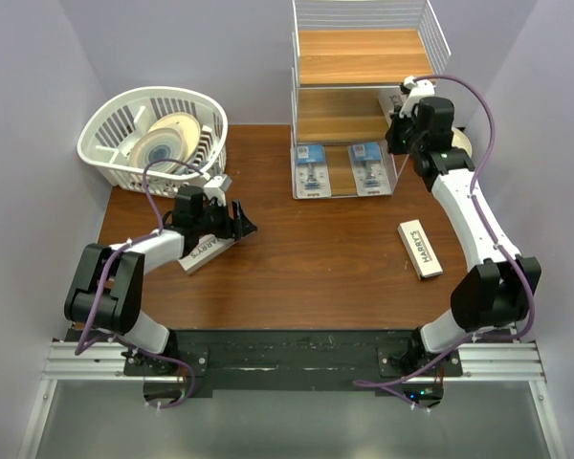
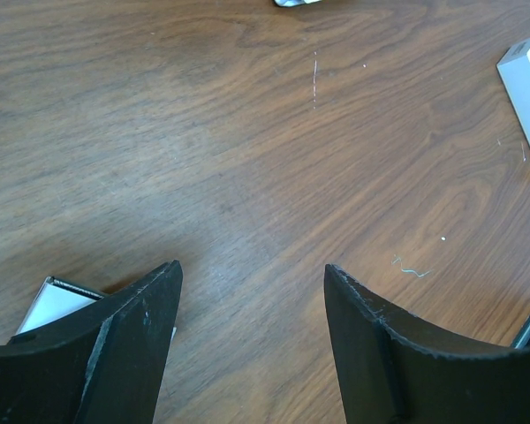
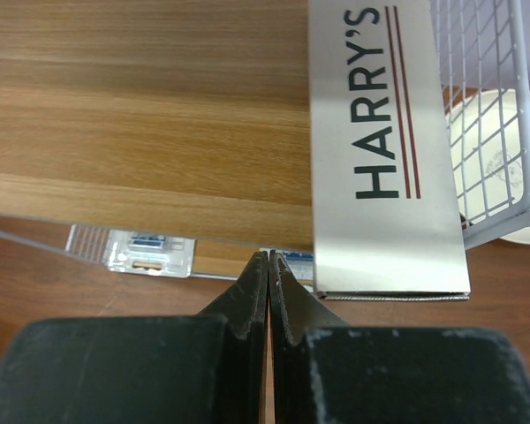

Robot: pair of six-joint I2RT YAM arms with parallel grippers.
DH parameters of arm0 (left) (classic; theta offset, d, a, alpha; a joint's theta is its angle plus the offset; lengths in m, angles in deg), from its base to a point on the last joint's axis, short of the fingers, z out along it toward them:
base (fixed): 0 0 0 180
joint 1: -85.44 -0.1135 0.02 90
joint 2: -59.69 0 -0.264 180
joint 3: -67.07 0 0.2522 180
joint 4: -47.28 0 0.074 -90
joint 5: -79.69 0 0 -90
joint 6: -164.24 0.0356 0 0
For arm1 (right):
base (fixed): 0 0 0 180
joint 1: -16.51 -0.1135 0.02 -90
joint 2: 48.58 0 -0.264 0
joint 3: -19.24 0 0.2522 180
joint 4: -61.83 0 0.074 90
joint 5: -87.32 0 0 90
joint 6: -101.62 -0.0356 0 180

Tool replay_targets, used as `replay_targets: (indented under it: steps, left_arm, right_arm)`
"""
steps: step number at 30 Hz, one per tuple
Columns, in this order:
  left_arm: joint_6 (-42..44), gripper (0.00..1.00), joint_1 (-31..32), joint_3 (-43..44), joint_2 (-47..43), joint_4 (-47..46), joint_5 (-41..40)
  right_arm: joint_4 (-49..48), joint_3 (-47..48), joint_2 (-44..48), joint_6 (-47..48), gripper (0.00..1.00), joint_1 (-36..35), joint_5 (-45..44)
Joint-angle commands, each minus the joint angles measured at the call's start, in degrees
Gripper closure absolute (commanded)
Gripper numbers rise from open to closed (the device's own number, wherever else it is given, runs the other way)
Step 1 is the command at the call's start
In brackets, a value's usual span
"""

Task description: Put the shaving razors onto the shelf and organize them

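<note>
- HARRY'S box (image 3: 384, 150) is laid on shelf (image 1: 359, 57) mid tier, near end past the front edge.
- Blister packs (image 1: 311, 170) are set at bottom tier front.
- R gripper (image 3: 269, 258) is pressed shut, empty, beside that box.
- L gripper (image 2: 252, 269) is spread wide over table (image 2: 247, 132), w/ 2nd box (image 2: 53, 305) beside one finger.
- 3rd box (image 1: 420, 248) is left in open room, right side.

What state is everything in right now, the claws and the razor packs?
left gripper: open, empty.
right gripper: shut, empty.
Harry's box on the shelf: lying flat.
left table box: flat, beside left gripper.
right table box: flat, unshelved.
blister packs: flat, low in shelf.
</note>
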Motion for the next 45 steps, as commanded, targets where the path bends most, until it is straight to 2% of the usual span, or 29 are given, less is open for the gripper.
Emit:
replay_targets:
  steps: [1, 12, 13, 14, 15, 16, 18, 21, 22, 25, 29, 38, 45]
  left_arm:
    - [1.51, 0.29, 0.08, 0.07, -1.66, -1.02, -0.27]
    - [1.51, 0.3, 0.08, -0.11, -1.39, -1.11, -0.36]
    - [1.51, 0.29, 0.08, -0.02, -1.56, -1.11, -0.36]
    - [1.68, 0.28, 0.16, -0.02, -1.65, -1.03, -0.27]
    - [1.77, 0.28, 0.08, 0.07, -1.74, -0.94, -0.27]
    - [1.77, 0.27, 0.08, 0.07, -1.92, -0.94, -0.27]
    - [1.77, 0.25, 0.08, -0.02, -2.0, -0.76, -0.53]
    - [1.77, 0.24, 0.08, -0.11, -1.74, -0.76, -0.71]
    - [1.77, 0.24, 0.08, -0.11, -1.48, -0.76, -0.71]
    - [1.51, 0.24, 0.16, -0.11, -0.95, -1.2, -0.45]
    - [1.42, 0.24, 0.08, 0.07, -0.6, -1.38, -0.1]
    - [2.21, 0.23, 0.08, -0.81, -2.53, -0.85, -0.71]
    - [2.39, 0.23, 0.08, -1.69, -3.15, -1.02, -0.8]
  right_arm:
    - [-3.23, 3.37, -0.57, -2.35, 1.0, -1.21, -6.8]
    - [-1.13, 5.56, -0.93, -2.98, 1.0, -2.27, -7.43]
    - [-0.16, 5.57, -0.14, -1.58, 0.98, -2.27, -6.73]
    - [1.15, 4.96, 0.74, 1.92, 0.92, -2.18, -5.33]
    - [2.56, 4.25, 3.1, 5.17, 0.78, -2.18, -3.4]
    - [5.53, 3.03, 4.69, 6.86, 0.68, -2.18, -2.69]
    - [7.75, -3.37, 10.73, 12.13, 0.44, -2.27, -0.5]
    - [10.21, -14.8, 17.43, 16.27, 0.27, -2.18, -0.74]
    - [11.17, -17.17, 20.84, 16.63, 0.14, -2.18, -2.66]
    - [15.22, -24.73, 22.98, 16.2, 0.01, -2.27, -6.96]
    - [20.05, -28.7, 18.69, 16.63, 0.01, -2.1, -12.33]
    - [15.93, -36.71, 14.29, 21.46, 0.01, 0.71, -16.92]
    - [13.83, -37.41, 8.41, 23.57, 0.01, 6.78, -14.38]
